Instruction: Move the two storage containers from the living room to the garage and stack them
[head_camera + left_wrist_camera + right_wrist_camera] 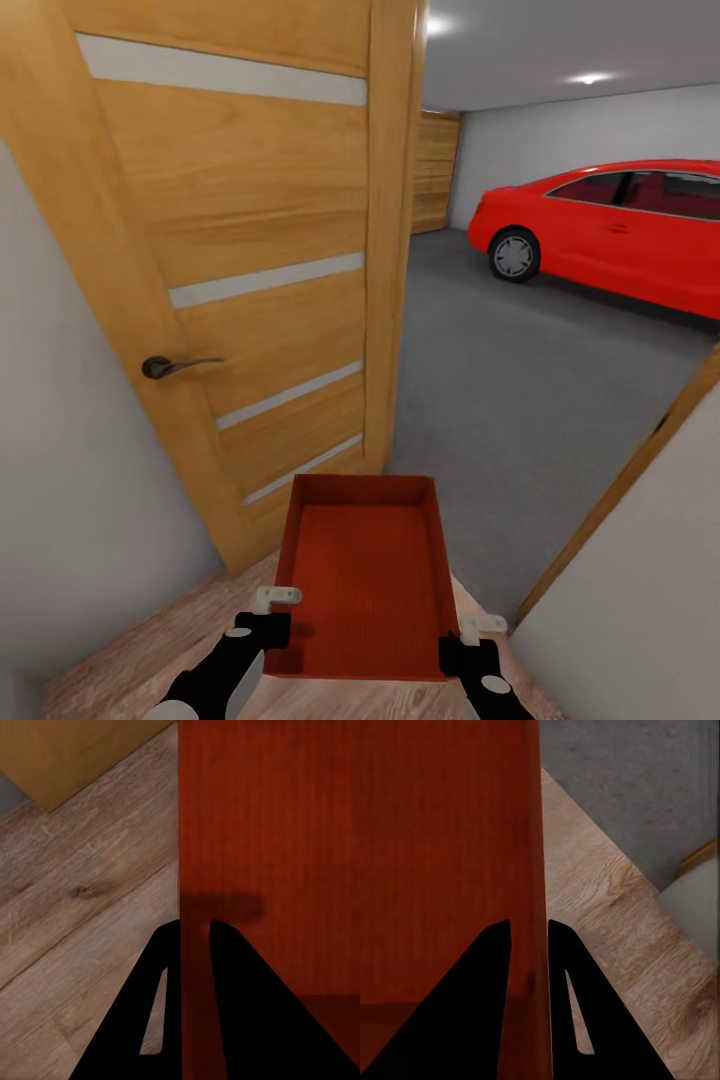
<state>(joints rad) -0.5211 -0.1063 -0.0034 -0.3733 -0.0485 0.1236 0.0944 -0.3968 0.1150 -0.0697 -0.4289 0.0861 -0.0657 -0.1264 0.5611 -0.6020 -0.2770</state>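
Storage container point(365, 585) being held at 6 o'clock in the head view, level and open side up, ribbed bottom showing, over the light wood plank floor point(150, 640) at a doorway. Left gripper point(268, 615) clamping the left side wall, jaws closed on it with one finger point(229, 990) inside the bin and the other outside. Right gripper point(468, 640) pinching the right side wall likewise, jaws shut on the wall, finger point(472, 1005) inside. Wooden door point(250, 250) with pale stripes and a dark lever handle point(175, 366) standing open at 11 o'clock. Dark grey concrete floor point(500, 400) of the garage stretching ahead at 1 to 4 o'clock, red car point(620, 230) sitting at 2 o'clock. Plank garage door point(435, 170) showing at 12 o'clock, far back.
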